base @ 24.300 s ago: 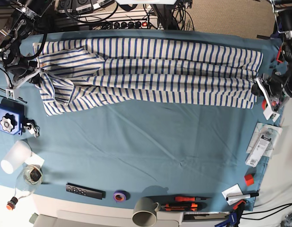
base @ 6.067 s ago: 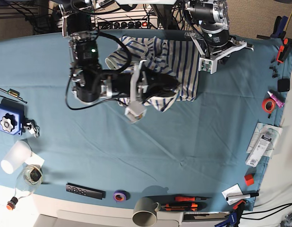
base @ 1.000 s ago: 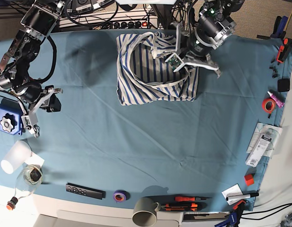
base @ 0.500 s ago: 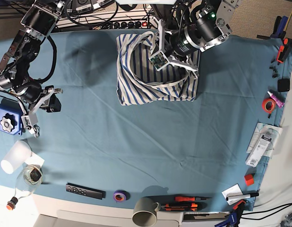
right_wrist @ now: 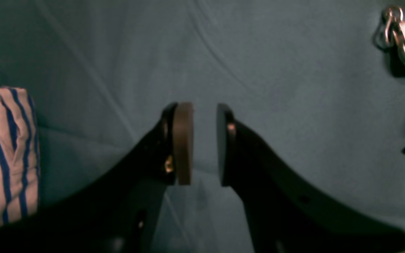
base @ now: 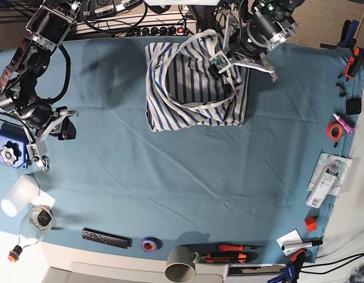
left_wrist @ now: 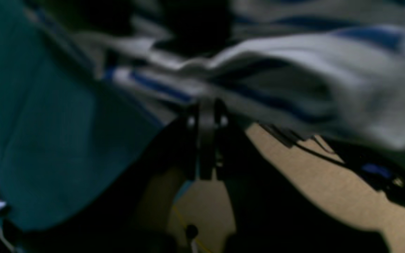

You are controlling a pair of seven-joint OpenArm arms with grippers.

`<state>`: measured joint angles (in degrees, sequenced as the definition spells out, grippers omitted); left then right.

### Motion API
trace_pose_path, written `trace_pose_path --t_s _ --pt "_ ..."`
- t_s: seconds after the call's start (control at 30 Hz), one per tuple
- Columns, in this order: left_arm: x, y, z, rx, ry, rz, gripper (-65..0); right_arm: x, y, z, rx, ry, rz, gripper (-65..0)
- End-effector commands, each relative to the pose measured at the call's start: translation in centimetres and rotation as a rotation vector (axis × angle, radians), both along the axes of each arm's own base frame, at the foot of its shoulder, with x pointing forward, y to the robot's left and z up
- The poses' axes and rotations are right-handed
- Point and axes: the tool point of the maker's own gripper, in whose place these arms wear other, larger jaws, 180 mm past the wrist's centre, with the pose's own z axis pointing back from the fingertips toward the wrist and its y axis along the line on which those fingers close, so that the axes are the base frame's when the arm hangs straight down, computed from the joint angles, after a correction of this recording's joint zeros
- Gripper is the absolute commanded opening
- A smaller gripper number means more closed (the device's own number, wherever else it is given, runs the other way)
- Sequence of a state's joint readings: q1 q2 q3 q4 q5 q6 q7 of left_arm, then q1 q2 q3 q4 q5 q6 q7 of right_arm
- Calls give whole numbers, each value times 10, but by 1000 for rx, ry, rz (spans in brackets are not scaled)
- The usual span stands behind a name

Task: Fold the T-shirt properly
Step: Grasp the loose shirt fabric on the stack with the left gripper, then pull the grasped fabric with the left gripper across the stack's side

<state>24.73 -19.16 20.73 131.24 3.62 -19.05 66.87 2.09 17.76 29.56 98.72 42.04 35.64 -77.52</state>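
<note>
The T-shirt (base: 194,88) lies bunched into a rough square at the far middle of the teal cloth (base: 182,177), a loose striped edge lifted at its top right. There the left gripper (base: 224,61) sits closed tight; the blurred wrist view suggests it pinches that striped fabric. The right gripper (right_wrist: 200,142) hovers well to the side, jaws narrowly parted and empty, near a blue block (base: 9,149).
</note>
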Motion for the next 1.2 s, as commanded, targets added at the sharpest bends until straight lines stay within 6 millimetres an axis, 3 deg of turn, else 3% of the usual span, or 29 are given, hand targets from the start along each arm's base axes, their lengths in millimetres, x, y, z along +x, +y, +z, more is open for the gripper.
trace_pose_path --t_s 0.0,0.23,0.43,0.53,0.97,1.17 --pt "8 -2 9 -26 -47 7 -650 9 -2 17 -7 -63 6 -525" --pt "33 -4 37 -131 -169 82 -650 9 -2 17 -6 -63 6 -525" --pt "-1 -48 42 -329 -28 -96 -650 10 -2 18 -6 -67 5 -525" --pt "-14 -55 41 -358 23 -146 -650 10 -2 18 -5 -72 5 -525" --pt "-14 -31 -23 -217 119 -78 -650 11 -2 20 -3 -80 4 -525" --pt "31 -7 -10 -144 5 82 -650 10 -2 19 -4 -73 5 -525"
